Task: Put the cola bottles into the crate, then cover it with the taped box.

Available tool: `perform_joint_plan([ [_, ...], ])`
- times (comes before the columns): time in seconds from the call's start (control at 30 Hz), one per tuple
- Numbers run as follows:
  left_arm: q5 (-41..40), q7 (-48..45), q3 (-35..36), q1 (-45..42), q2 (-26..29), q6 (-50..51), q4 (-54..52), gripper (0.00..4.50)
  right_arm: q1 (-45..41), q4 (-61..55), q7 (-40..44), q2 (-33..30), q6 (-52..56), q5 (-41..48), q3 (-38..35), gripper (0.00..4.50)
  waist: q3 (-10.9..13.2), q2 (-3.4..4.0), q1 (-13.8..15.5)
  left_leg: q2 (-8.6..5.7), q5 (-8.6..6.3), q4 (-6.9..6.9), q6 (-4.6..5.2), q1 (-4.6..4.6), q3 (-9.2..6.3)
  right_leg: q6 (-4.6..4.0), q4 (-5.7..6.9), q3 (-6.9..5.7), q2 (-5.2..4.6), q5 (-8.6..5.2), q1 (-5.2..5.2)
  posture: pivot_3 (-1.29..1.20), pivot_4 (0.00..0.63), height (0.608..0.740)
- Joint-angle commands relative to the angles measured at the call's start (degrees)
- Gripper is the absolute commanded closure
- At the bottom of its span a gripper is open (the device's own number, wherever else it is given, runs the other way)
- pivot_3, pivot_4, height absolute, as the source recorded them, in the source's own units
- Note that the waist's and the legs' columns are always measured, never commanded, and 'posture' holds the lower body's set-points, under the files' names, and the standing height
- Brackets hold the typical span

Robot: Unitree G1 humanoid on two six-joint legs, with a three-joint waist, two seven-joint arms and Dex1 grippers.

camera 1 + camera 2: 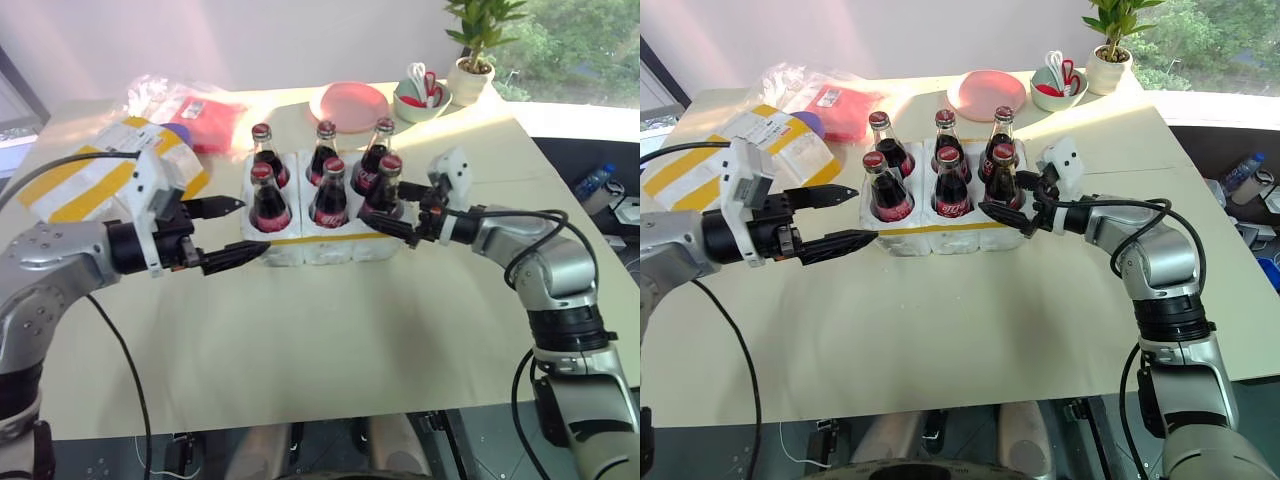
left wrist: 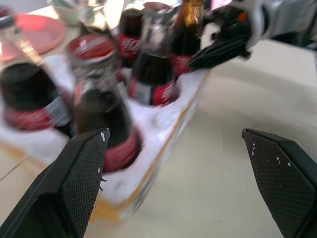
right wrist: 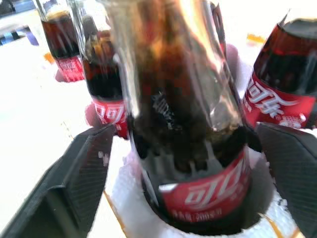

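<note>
All six cola bottles (image 1: 330,180) stand upright in the crate (image 1: 325,245), necks pointing straight up, in two rows of three; the crate's long side runs across the tabletop (image 1: 330,340) in front of the robot. A broad bare stretch of tabletop lies between the crate and the near edge. The taped box (image 1: 95,180) lies flat to the left of the crate, close to the tabletop's left edge, with a red bag (image 1: 200,115) behind it. Beyond the crate sit a pink plate (image 1: 348,100), a bowl (image 1: 420,100) and a potted plant (image 1: 478,50).

The left claw (image 1: 232,232) hangs spread wide just beside the crate's front left corner, holding nothing. The right claw (image 1: 395,210) is spread around the front right bottle (image 3: 193,148); its wrist view shows both fingers (image 3: 79,178) standing clear of the glass, a gap the head views cannot resolve. The left wrist view catches the right claw across the crate.
</note>
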Motion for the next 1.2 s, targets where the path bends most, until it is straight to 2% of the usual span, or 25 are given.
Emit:
perform_joint_plan([
  [0.03, 5.5, 1.0, 7.8, 5.3, 2.7, -3.3, -1.0, 0.00, -1.4, -4.3, 3.3, -5.0, 2.1, 2.5, -4.5, 0.07, 0.0, 0.01, 0.1, 0.00, 0.00, -0.01, 0.00, -0.01, -0.01, 0.00, 0.00, -0.01, 0.00, 0.00, -0.01, 0.00, 0.150, 0.740],
  [0.2, 20.7, 3.1, 18.1, 18.6, 6.1, -9.8, -0.5, 0.00, -2.5, -8.6, 12.3, -14.9, 7.4, 13.3, -14.7, 0.07, 0.0, 0.03, 0.2, 0.01, -0.05, -0.06, 0.07, -0.04, 0.00, -0.01, -0.11, -0.01, -0.04, -0.01, -0.01, 0.00, 0.150, 0.740],
  [0.33, 34.9, 4.1, 26.6, 30.4, 6.0, -17.4, 1.7, 0.00, -0.7, -5.9, 18.3, -22.6, 8.9, 16.6, -21.2, 0.07, 0.0, 0.01, 0.2, 0.05, -0.07, -0.26, 0.08, 0.01, 0.04, -0.10, -0.24, -0.02, -0.17, -0.06, 0.01, 0.00, 0.150, 0.740],
  [0.43, 45.9, 6.3, 27.6, 38.3, 5.9, -24.4, 5.5, 0.00, 2.4, -3.6, 21.5, -26.3, 7.4, 15.2, -22.7, 0.07, 0.0, -0.06, 0.2, 0.06, -0.07, -0.45, 0.08, 0.09, 0.15, -0.23, -0.33, -0.02, -0.27, -0.13, 0.02, 0.00, 0.150, 0.740],
  [0.5, 54.3, 11.1, 23.6, 40.3, 7.3, -29.2, 11.0, 0.00, 3.8, -3.1, 21.6, -26.9, 5.4, 13.8, -22.9, 0.07, 0.0, -0.03, 0.2, 0.08, -0.07, -0.47, 0.08, 0.14, 0.20, -0.24, -0.37, 0.01, -0.31, -0.14, 0.06, 0.00, 0.150, 0.740],
  [0.6, 60.5, 16.1, 17.4, 37.0, 8.9, -34.2, 18.0, 0.00, 4.3, -4.1, 21.8, -26.8, 5.0, 14.5, -23.3, 0.07, -0.1, 0.01, 0.5, 0.08, -0.08, -0.47, 0.07, 0.14, 0.23, -0.24, -0.36, 0.03, -0.32, -0.14, 0.04, 0.00, 0.150, 0.740],
  [0.7, 67.6, 22.8, 5.5, 26.5, 8.9, -37.8, 27.3, 0.00, 4.9, -6.3, 22.6, -27.5, 5.7, 16.5, -24.9, 0.07, -0.1, 0.06, 1.5, 0.08, -0.14, -0.44, -0.05, 0.15, 0.23, -0.20, -0.33, 0.01, -0.31, -0.12, 0.03, 0.00, 0.150, 0.740],
  [0.83, 73.0, 27.9, -3.7, 17.0, 6.0, -39.2, 35.4, 0.00, 3.9, -7.5, 20.7, -28.7, 8.2, 19.0, -27.9, 0.07, -0.1, 0.02, 1.4, 0.06, -0.14, -0.48, -0.03, 0.05, 0.22, 0.02, -0.32, -0.01, -0.30, 0.01, -0.07, 0.00, 0.150, 0.740],
  [1.2, 77.7, 36.2, -14.2, 2.4, 3.0, -45.0, 55.8, 0.00, 7.5, -10.8, 18.8, -32.1, 11.9, 21.7, -35.1, 0.07, -0.1, -0.08, 1.4, 0.09, -0.03, -0.55, -0.01, 0.03, 0.23, -0.03, -0.12, 0.01, -0.28, 0.05, -0.25, 0.00, 0.150, 0.740],
])
